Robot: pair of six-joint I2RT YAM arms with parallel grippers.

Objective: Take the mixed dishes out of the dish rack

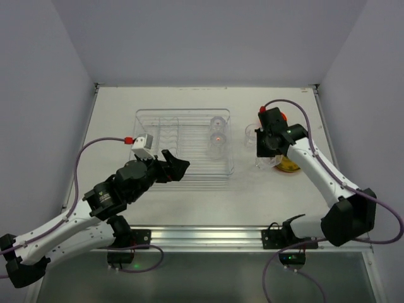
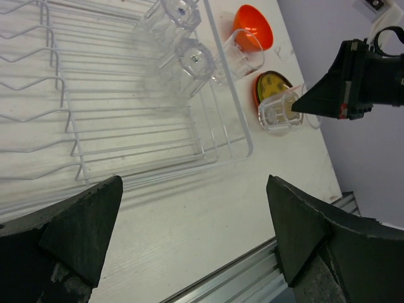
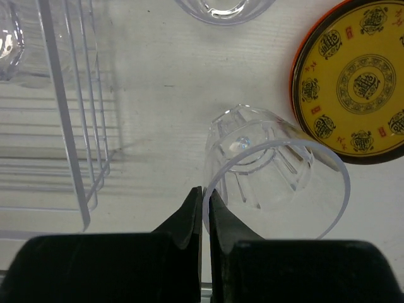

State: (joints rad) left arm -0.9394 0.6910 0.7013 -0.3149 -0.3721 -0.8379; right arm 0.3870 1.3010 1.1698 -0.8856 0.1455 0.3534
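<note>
The dish rack [image 1: 183, 142] is an open rack of white wire at mid-table. Two clear glasses [image 1: 218, 123] [image 1: 216, 144] stand in its right end. A third glass [image 1: 250, 134] stands on the table right of the rack. My right gripper [image 3: 206, 196] is shut on the rim of a fourth glass [image 3: 271, 170], held low beside the patterned yellow plate [image 3: 360, 82]. The orange bowl [image 2: 255, 25] lies beyond them. My left gripper [image 1: 173, 167] is open and empty at the rack's near edge [image 2: 126, 164].
The rack's right wall [image 3: 63, 126] is close to the left of the held glass. A metal rail [image 1: 208, 235] runs along the table's near edge. Grey walls enclose the table on three sides.
</note>
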